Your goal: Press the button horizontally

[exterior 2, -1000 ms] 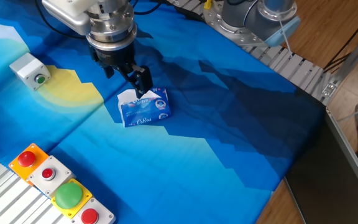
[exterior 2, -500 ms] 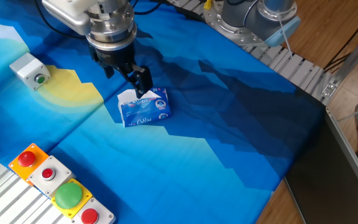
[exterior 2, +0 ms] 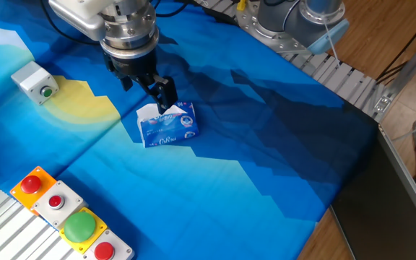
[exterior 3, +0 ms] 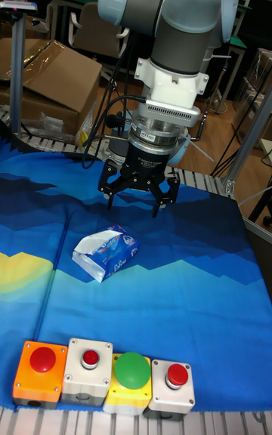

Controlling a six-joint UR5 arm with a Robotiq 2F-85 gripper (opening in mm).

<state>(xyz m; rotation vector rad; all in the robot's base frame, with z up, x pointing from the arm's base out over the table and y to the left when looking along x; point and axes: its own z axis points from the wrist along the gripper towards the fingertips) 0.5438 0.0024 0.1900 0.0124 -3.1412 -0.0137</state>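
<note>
As nothing has shifted, the fingers (exterior 2: 167, 92) stay open near the tissue pack (exterior 2: 168, 124); the green button (exterior 2: 47, 92), well apart from them, awaits approach.

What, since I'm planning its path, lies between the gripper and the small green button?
No object: in the fixed view only blue-and-yellow cloth stretches from the gripper to the button. The tissue pack sits off that line.
</note>
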